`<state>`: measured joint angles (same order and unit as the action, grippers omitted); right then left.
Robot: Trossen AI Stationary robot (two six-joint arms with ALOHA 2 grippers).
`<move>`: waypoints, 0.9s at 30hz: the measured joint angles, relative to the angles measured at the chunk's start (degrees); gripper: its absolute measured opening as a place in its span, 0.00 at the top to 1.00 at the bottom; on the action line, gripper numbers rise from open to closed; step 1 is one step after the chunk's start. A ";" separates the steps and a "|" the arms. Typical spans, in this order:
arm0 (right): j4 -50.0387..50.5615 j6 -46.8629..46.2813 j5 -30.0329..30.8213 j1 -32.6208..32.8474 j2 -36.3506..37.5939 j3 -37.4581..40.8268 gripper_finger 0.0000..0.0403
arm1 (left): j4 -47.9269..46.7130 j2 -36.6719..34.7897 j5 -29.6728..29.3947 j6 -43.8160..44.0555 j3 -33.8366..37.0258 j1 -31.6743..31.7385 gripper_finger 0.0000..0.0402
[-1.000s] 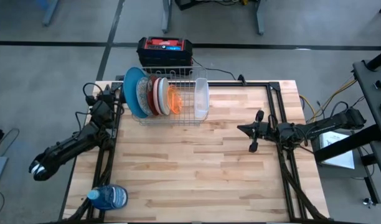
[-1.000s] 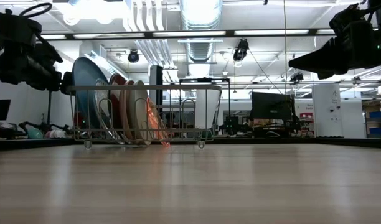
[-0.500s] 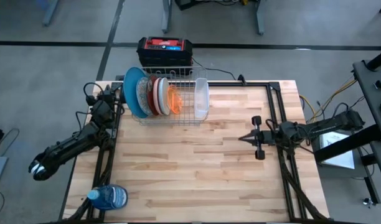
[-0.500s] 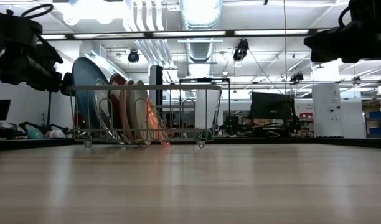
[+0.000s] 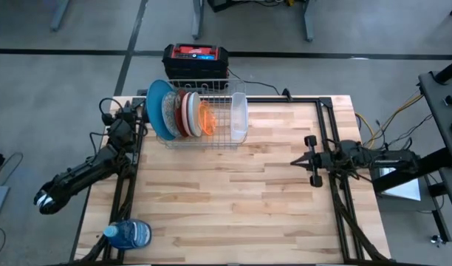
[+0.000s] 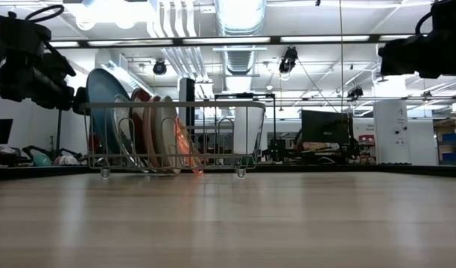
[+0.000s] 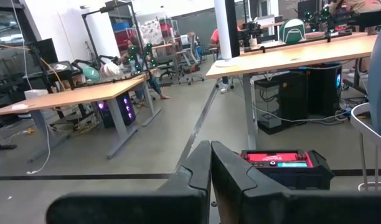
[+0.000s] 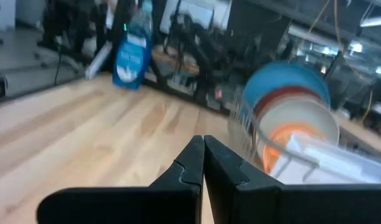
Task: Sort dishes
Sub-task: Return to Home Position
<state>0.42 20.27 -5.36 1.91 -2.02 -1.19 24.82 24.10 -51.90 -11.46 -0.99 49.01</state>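
Colourful round plates and bowls (image 5: 183, 112) are standing on edge in the silver wire rack (image 5: 221, 125), well apart from the empty, pinched-together right gripper (image 5: 298, 161). The left gripper (image 7: 210, 146) is waiting beside the rack, likewise pinched.

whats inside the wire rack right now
Standing on edge in the rack: blue plate, patterned plate, pink dish, pale plate, orange bowl and, apart from them, a clear container. Each dish covers most of the next one's face, so mostly rims show.

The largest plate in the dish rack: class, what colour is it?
The largest plate is plain blue; the high view shows it best.
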 joint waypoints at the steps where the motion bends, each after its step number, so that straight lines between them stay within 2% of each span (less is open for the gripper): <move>1: -0.17 0.42 -0.68 0.05 1.07 0.06 0.99 | 0.00 0.00 0.02 0.00 0.00 0.00 1.00; 7: -1.06 0.57 -0.89 0.12 1.97 0.48 0.99 | 0.03 0.50 0.00 0.00 -0.04 0.00 1.00; 15: -1.52 -4.98 -0.55 2.65 1.34 0.55 0.99 | -0.13 0.65 0.00 0.00 -0.04 0.00 1.00; 27: -1.48 -5.19 -0.57 2.70 0.00 0.59 0.99 | -0.04 1.11 0.00 0.00 -0.04 0.00 1.00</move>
<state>-1.06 15.08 -5.93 4.60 -2.02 -0.60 24.77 25.21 -51.90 -11.46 -1.04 49.01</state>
